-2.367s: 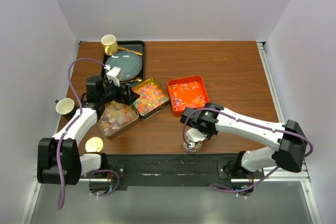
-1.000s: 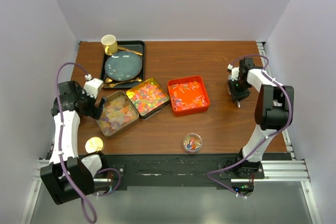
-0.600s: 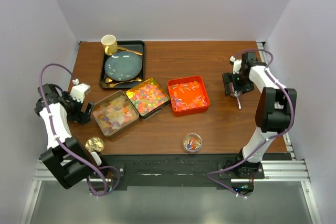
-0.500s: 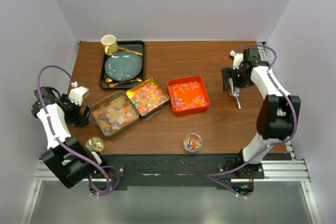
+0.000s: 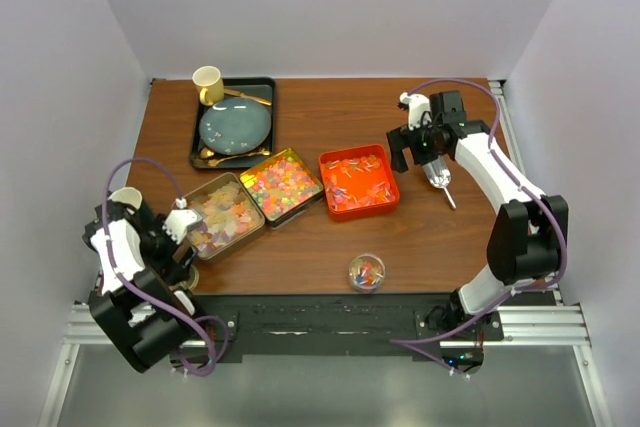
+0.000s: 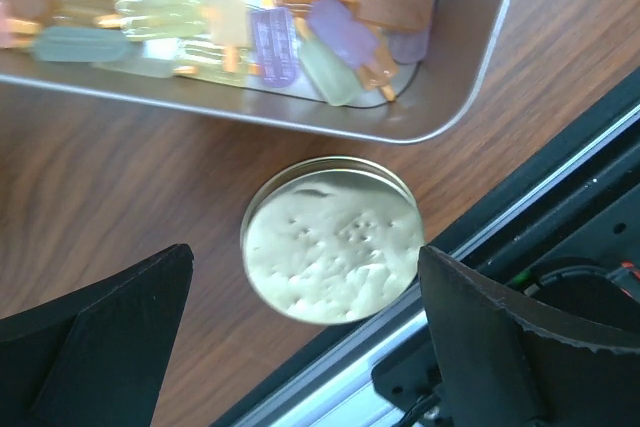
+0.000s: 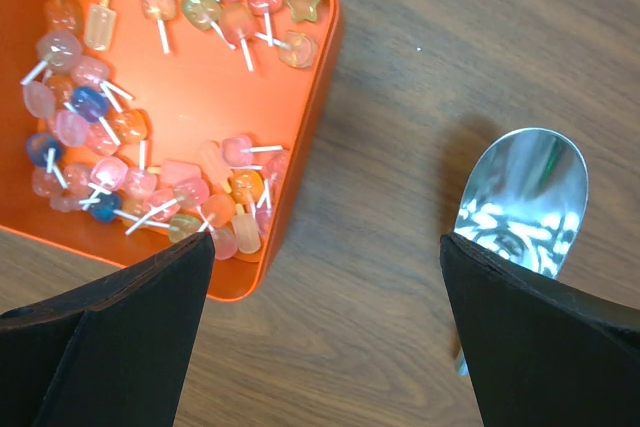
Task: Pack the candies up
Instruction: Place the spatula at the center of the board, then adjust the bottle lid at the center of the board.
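The candies lie in three trays: pastel ones (image 5: 222,215) in a silver tray (image 6: 470,67), multicolour ones (image 5: 284,184) in a gold tray, and lollipop-shaped ones (image 7: 130,147) in an orange tray (image 7: 318,97). A small glass jar (image 5: 367,271) near the front edge holds a few candies. My left gripper (image 6: 305,347) hangs open above the gold round lid (image 6: 330,239), beside the silver tray's corner. My right gripper (image 7: 325,337) is open over bare wood between the orange tray and the metal scoop (image 7: 520,197), which lies on the table.
At the back left a black tray (image 5: 262,87) carries a blue plate (image 5: 235,127), a yellow cup (image 5: 208,82) and gold cutlery. A dark mug (image 5: 125,199) stands at the left edge. A black rail (image 6: 560,197) runs along the table's near edge.
My right gripper has opened, left the scoop lying on the table and moved left toward the orange tray. My left arm has swung forward over the gold lid.
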Available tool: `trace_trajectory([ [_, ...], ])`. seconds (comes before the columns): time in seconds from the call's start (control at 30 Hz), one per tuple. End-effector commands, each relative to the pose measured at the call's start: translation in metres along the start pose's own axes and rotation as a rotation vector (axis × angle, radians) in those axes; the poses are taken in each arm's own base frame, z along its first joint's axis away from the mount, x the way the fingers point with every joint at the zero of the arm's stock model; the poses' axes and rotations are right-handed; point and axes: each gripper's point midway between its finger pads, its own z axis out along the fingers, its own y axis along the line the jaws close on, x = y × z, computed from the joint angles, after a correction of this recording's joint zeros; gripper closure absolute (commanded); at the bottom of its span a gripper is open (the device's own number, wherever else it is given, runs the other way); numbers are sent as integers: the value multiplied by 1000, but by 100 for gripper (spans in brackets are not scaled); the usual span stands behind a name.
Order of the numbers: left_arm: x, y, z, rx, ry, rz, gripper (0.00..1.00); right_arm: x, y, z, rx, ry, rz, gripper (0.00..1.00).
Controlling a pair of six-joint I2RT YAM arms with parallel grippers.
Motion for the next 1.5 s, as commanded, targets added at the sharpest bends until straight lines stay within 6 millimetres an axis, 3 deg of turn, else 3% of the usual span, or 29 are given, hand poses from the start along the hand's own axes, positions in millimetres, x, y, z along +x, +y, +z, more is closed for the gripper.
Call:
trace_trajectory([
  [0.0, 1, 15, 13, -85, -27, 93, 0, -29, -3, -7, -9, -67, -27, 1],
  [0.43, 9, 5, 49, -73, -18, 149, 0, -20, 11, -5, -25, -44, -81, 1],
  [0.57, 3, 14, 53, -103, -32, 142, 17, -18, 11, -2, -26, -34, -78, 1],
  [0.8, -12, 21, 54, -76, -21, 162, 30, -21, 12, 7, -46, -28, -66, 1],
  [0.97, -39, 34, 54, -95, -68, 169, 26, -21, 14, 10, -55, -30, -66, 1],
  [1.1, -59, 44, 44, -105, -100, 151, 21, -20, 15, 6, -57, -32, -70, 1],
  [1.13, -57, 41, 40, -96, -92, 148, 7, -18, 16, 7, -59, -28, -71, 1],
  [1.17, -59, 39, 36, -92, -97, 169, 0, -17, 16, 6, -59, -28, -72, 1],
  [1.33, -64, 15, 13, -39, -116, 229, 0, -13, 19, 7, -75, -28, -63, 1],
  [1.47, -47, -2, 15, 46, -52, 243, 0, -12, 23, 9, -96, -28, -59, 1],
])
